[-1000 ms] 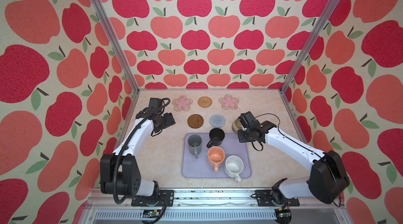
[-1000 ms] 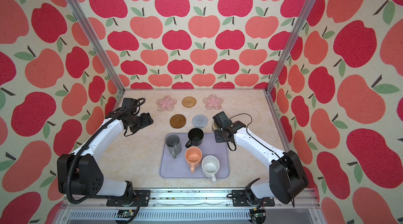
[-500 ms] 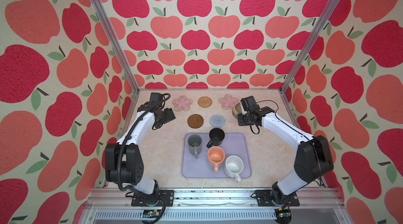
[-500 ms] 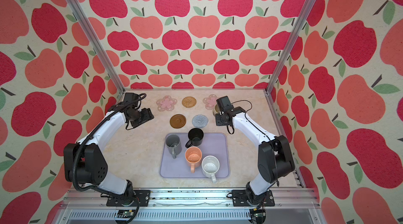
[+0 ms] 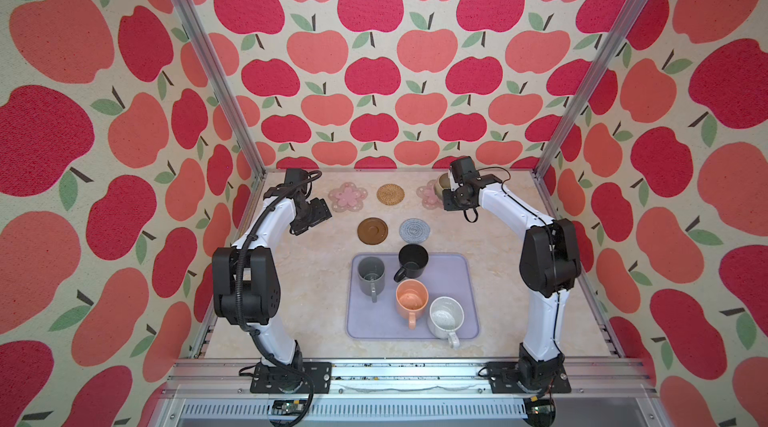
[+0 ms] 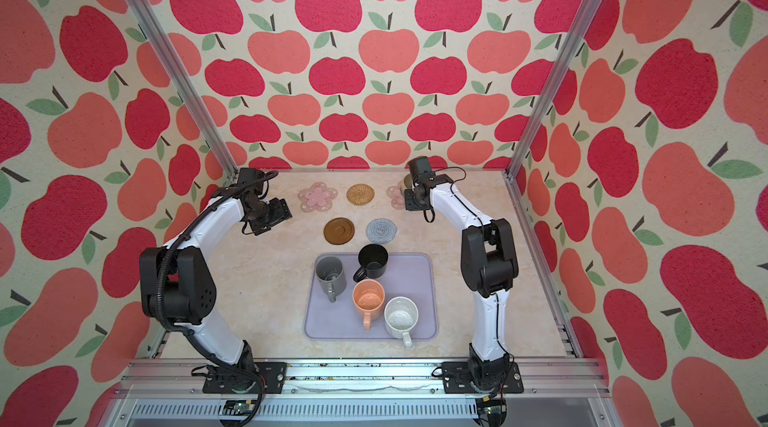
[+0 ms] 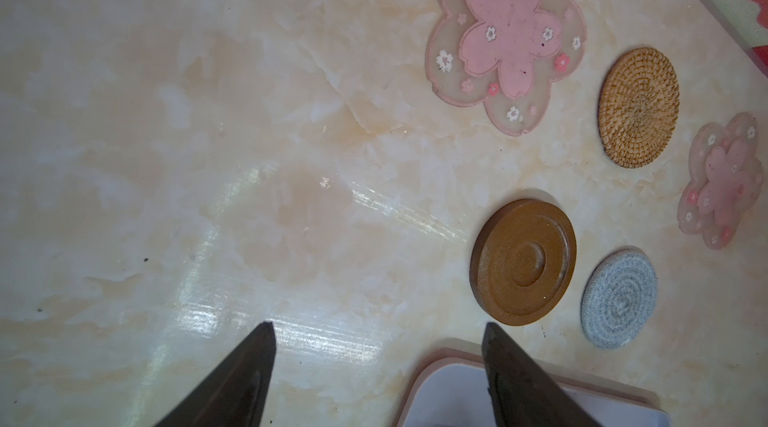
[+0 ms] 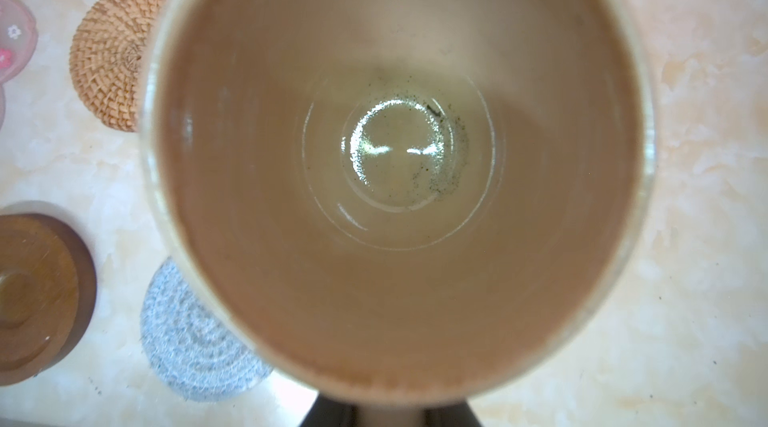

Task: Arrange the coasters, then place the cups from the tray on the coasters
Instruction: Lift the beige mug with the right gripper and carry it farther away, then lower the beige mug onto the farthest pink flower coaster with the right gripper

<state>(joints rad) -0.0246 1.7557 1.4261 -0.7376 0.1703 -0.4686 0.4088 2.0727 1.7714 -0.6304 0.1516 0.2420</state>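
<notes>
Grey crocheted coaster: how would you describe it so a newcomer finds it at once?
Start at the lavender tray in the middle of the table. Just past its far edge, behind the black mug, two round coasters lie side by side. The grey crocheted coaster is the one nearer the right arm: soft spiral yarn, not the hard dark brown disc beside it.

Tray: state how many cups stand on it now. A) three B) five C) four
C: only the grey cup, black cup, peach cup and speckled white cup stand on the tray; the beige cup is off it, at the far pink coaster.
</notes>
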